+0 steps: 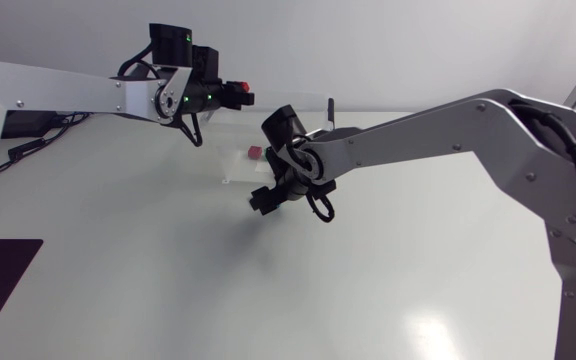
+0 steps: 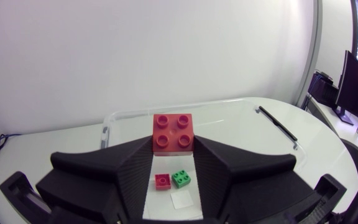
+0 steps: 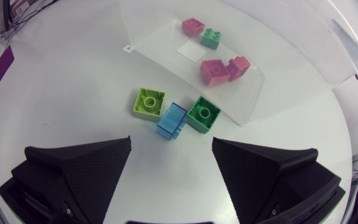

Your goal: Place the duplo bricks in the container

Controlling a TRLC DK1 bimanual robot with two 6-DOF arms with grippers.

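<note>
My left gripper (image 2: 173, 149) is shut on a red four-stud brick (image 2: 173, 133) and holds it high above the clear container (image 2: 129, 116). In the head view that left gripper (image 1: 239, 95) hangs over the container's (image 1: 236, 168) far side. Down inside lie a small red brick (image 2: 163, 180) and a green brick (image 2: 181, 178). My right gripper (image 3: 173, 171) is open just above the table. Ahead of it, outside the container wall (image 3: 166, 65), sit a lime brick (image 3: 148, 103), a blue brick (image 3: 171, 121) and a green brick (image 3: 204, 114). A pink brick (image 3: 214, 71) and a red one (image 3: 238, 66) lie inside.
A white label (image 3: 189, 51) lies on the container floor. My right arm (image 1: 418, 135) crosses the table from the right, its gripper (image 1: 265, 200) at the container's near side. Bare tabletop (image 1: 168, 270) spreads toward the front.
</note>
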